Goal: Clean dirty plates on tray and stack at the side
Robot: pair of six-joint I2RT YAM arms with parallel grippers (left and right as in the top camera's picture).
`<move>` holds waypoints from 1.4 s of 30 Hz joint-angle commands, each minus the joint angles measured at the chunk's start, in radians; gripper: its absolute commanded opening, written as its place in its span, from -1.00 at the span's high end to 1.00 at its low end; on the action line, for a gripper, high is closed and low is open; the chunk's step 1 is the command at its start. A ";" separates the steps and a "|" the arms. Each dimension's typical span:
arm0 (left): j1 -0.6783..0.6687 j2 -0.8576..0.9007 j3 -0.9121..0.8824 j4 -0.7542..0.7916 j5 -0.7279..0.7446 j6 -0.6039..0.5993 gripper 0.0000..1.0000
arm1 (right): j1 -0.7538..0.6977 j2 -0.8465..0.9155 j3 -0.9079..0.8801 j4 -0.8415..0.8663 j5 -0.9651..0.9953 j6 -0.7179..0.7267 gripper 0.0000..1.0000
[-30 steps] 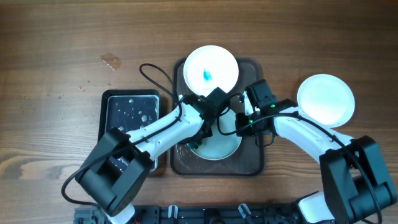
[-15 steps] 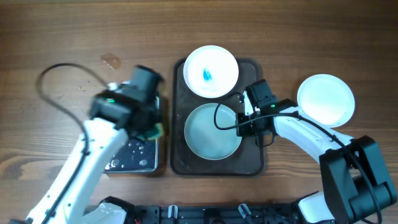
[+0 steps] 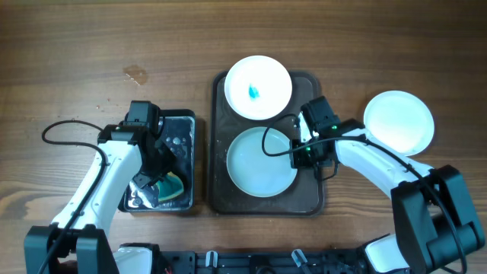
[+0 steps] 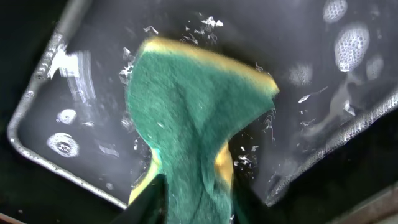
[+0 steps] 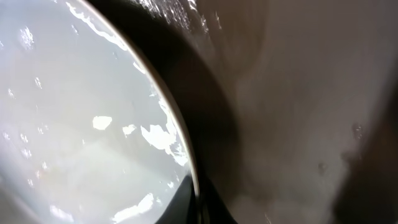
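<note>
— What is the left gripper (image 4: pixel 193 210) doing?
— It is letting go of the sponge (image 4: pixel 199 124), whose green face and yellow edge hang into the black container (image 3: pixel 189 125). Water drops and suds lie on the container floor around it.

— And the right gripper (image 5: pixel 196 208)?
— It sits at the right edge of the near plate (image 3: pixel 259 164). In the wrist view the rim runs straight in between the fingers, so it looks closed on that rim.

— Where do the plates stand?
— The near plate lies on the tray (image 3: pixel 310 199), plain and wet-looking, with no mark at its centre. The far plate (image 3: pixel 262 72) is on the tray just beyond it, and it carries a blue smear (image 3: pixel 253 92). The side plate (image 3: pixel 399 122) rests on the table (image 3: pixel 76 46), right of the tray, and is clean white.

— So how far along is it?
— Probably about halfway. One plate is clean and set aside. The near plate seems wiped but has not yet been moved onto the side plate. The far plate needs both wiping and stacking.
</note>
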 commanded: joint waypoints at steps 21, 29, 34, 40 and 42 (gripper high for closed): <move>0.167 -0.369 0.529 -0.407 -0.029 0.065 -1.00 | 0.420 0.433 1.071 -0.459 0.227 -0.013 0.91; 0.184 -0.370 0.528 -0.428 -0.227 0.061 -1.00 | 0.605 0.366 1.071 -0.324 0.825 0.095 0.91; 0.188 -0.370 0.528 -0.428 -0.236 0.062 -1.00 | 0.729 0.353 1.071 -0.312 1.115 0.096 0.92; 0.188 -0.370 0.528 -0.428 -0.236 0.062 -1.00 | 0.820 0.352 1.071 -0.320 1.266 0.114 0.91; 0.188 -0.370 0.528 -0.428 -0.236 0.062 -1.00 | 0.852 0.352 1.071 -0.322 1.320 0.114 0.91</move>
